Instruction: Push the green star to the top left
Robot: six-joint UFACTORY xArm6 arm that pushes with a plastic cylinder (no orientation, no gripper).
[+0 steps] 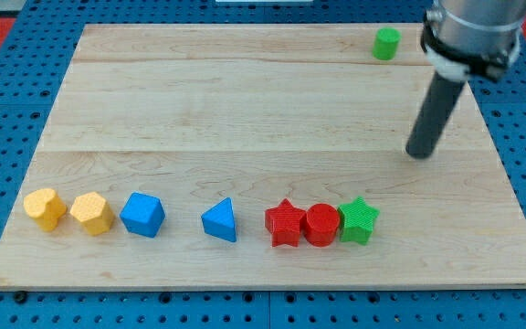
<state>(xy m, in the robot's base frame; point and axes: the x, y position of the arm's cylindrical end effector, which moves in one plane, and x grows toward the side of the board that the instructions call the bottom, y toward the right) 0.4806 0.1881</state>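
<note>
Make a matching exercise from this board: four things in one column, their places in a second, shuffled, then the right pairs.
Things:
1. green star
2. green cylinder
3. blue triangle
4. my tip

Places:
A. at the view's top, right of centre
B. alone between the blue cube and the red star
C. right end of the bottom row, against the red cylinder
D. above the green star, a little to the right, touching no block

Pairs: 1-C, 2-A, 3-B, 4-D

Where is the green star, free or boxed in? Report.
Boxed in on one side: the green star touches the red cylinder on the view's left. My tip is apart, above it.
</note>
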